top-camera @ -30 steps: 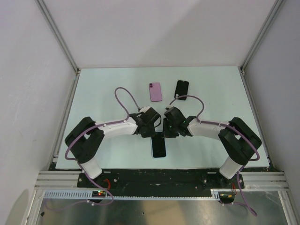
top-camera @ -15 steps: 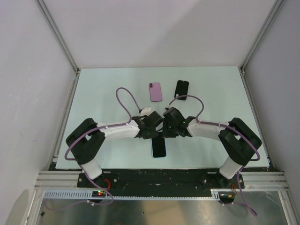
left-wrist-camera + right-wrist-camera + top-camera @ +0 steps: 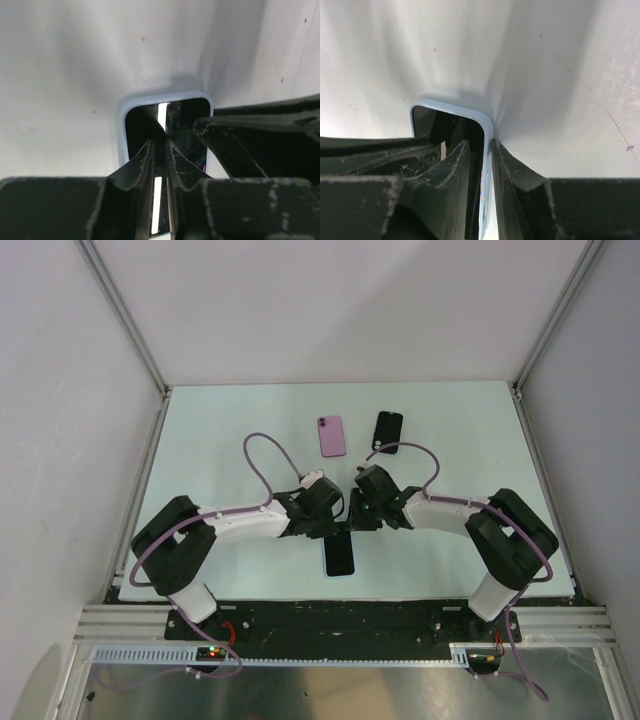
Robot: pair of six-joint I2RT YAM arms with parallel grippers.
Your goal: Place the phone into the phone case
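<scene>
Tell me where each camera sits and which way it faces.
Top external: above and behind the bases, looking down at the table; both arms meet over the dark phone.
Left wrist: on the left arm, looking down past its jaws onto the light-blue case.
Right wrist: on the right arm, its jaws straddling that case's rim.
Shared: both wrist views show the case's corner.

Three phones lie on the one table (image 3: 200,440). One pink phone (image 3: 332,436) and one black phone (image 3: 388,430) sit side by side at the far middle, and one blue-rimmed phone (image 3: 339,558) lies at the near middle. There are two arms, a left arm (image 3: 240,522) and a right arm (image 3: 445,512). They carry two tools, the left tool (image 3: 161,144) and the right tool (image 3: 480,145). There are two purple cables, the left cable (image 3: 248,450) and the right cable (image 3: 432,465).
</scene>
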